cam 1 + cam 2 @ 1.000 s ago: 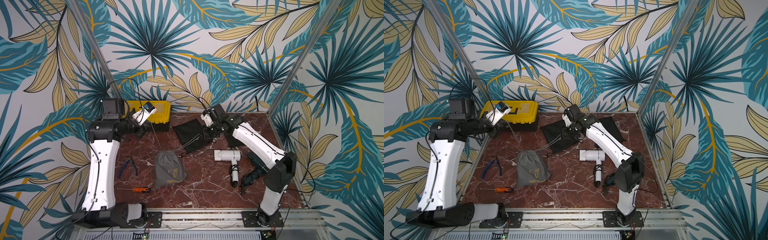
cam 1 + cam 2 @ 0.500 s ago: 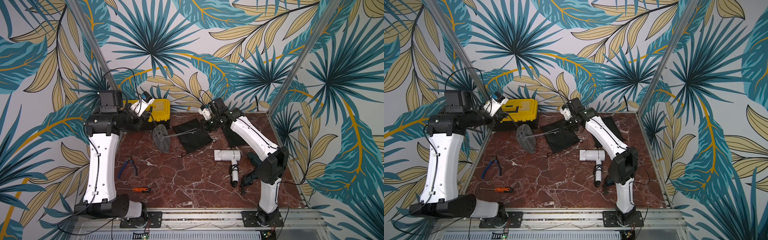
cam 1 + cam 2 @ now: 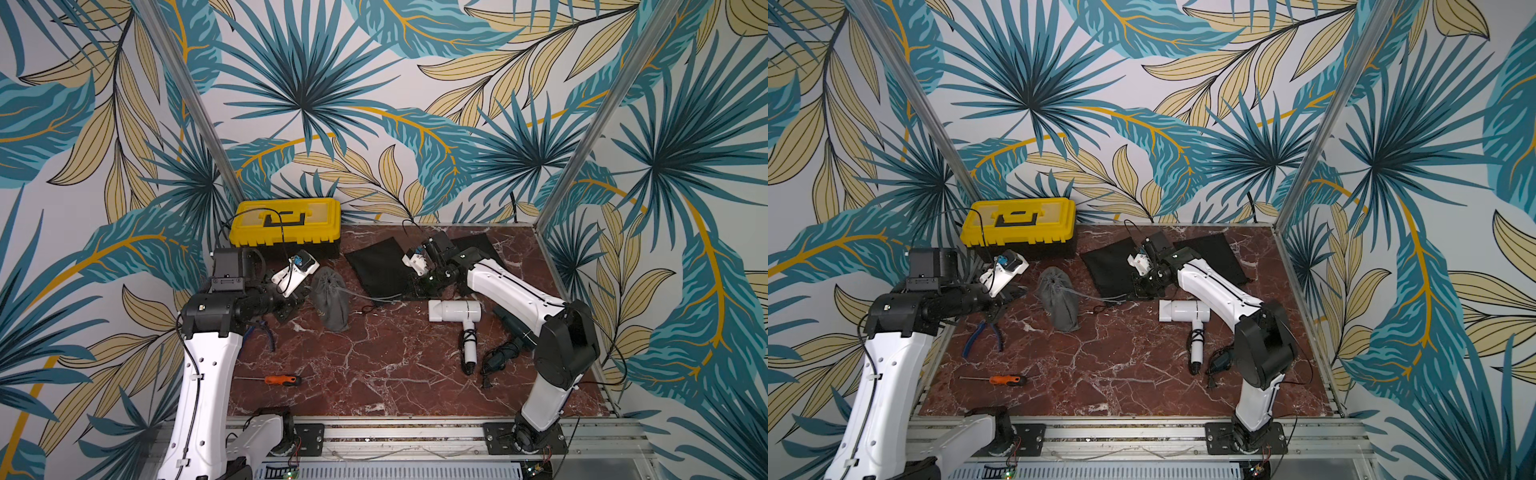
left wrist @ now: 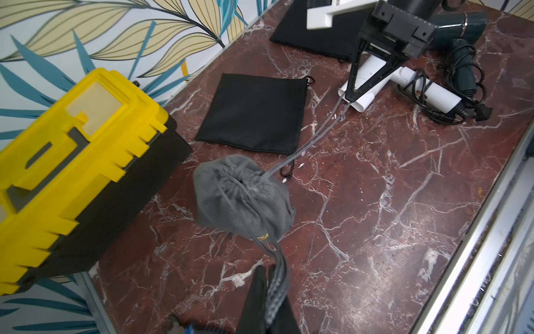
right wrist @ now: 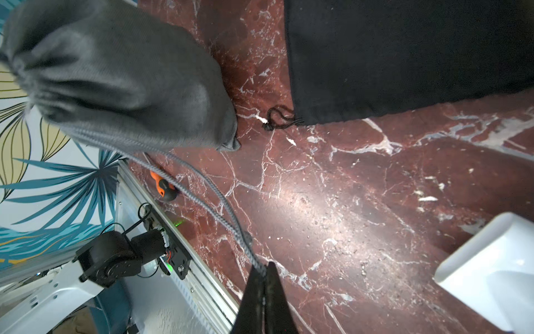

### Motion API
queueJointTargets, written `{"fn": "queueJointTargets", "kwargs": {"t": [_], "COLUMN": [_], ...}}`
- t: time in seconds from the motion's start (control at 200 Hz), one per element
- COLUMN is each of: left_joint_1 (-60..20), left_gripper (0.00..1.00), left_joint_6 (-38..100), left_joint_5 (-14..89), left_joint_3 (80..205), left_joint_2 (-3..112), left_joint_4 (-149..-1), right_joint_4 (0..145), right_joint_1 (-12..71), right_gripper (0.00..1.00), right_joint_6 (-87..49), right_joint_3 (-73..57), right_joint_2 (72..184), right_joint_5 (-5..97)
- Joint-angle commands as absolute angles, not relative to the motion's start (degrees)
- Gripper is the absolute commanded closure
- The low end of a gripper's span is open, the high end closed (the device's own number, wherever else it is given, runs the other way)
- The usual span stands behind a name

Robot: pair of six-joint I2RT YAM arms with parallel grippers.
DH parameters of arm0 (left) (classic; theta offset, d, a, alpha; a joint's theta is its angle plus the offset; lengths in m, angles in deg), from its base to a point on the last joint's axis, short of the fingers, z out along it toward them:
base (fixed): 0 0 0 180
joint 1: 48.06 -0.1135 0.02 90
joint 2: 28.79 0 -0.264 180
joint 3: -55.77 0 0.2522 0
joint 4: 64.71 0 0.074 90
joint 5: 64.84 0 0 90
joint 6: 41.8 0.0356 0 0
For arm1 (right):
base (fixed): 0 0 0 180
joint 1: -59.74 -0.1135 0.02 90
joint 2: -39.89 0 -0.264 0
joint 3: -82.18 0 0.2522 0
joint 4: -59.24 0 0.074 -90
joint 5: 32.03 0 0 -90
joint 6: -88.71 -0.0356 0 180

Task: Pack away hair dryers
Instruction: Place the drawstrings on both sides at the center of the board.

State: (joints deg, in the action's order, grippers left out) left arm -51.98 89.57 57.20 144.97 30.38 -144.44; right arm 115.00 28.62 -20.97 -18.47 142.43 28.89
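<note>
Grey pouch (image 3: 330, 303) cinched (mouth puckered); left gripper (image 4: 271, 277), right gripper (image 5: 264, 269) both clamped on its drawstrings (image 4: 320, 134).

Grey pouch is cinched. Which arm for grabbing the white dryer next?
Right, probably. The right gripper is close beside the white hair dryer; the left gripper is to the left of the grey pouch. Both are shut on its drawstrings, so release first.

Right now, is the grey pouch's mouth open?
No: in the left wrist view the pouch has its mouth gathered tight, with its cords drawn taut out of it.
</note>
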Motion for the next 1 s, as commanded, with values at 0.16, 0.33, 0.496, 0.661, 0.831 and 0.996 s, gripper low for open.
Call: {"fn": "queueJointTargets", "kwargs": {"t": [0.16, 0.33, 0.496, 0.661, 0.831, 0.996], "left_joint_1": [-51.36, -51.36, -51.31, -51.09, -49.37, -45.20], "left_gripper": [1.00, 1.00, 1.00, 1.00, 1.00, 0.99], "left_joint_6": [90.92, 90.66, 90.26, 88.81, 89.48, 90.98], "left_joint_5": [58.92, 56.78, 55.67, 54.78, 52.41, 49.10], "left_joint_3": [141.77, 144.56, 146.73, 151.50, 159.23, 163.27], "left_joint_2": [36.38, 40.45, 44.78, 50.29, 57.23, 62.79], "left_joint_4": [-143.71, -143.33, -142.36, -140.82, -140.82, -140.85], "right_joint_4": [111.84, 110.86, 109.06, 104.76, 105.04, 104.71], "right_joint_1": [24.18, 22.02, 21.66, 18.61, 12.43, 8.33], "right_gripper": [0.96, 0.92, 0.96, 0.98, 0.98, 0.94], "right_joint_6": [-21.97, -22.91, -25.93, -30.73, -33.26, -35.49], "right_joint_3": [-14.42, -17.04, -18.32, -18.74, -18.70, -13.41], "right_joint_2": [142.59, 145.87, 149.10, 151.71, 151.61, 148.32], "right_joint_5": [26.71, 26.07, 27.82, 28.87, 30.01, 29.23]}}
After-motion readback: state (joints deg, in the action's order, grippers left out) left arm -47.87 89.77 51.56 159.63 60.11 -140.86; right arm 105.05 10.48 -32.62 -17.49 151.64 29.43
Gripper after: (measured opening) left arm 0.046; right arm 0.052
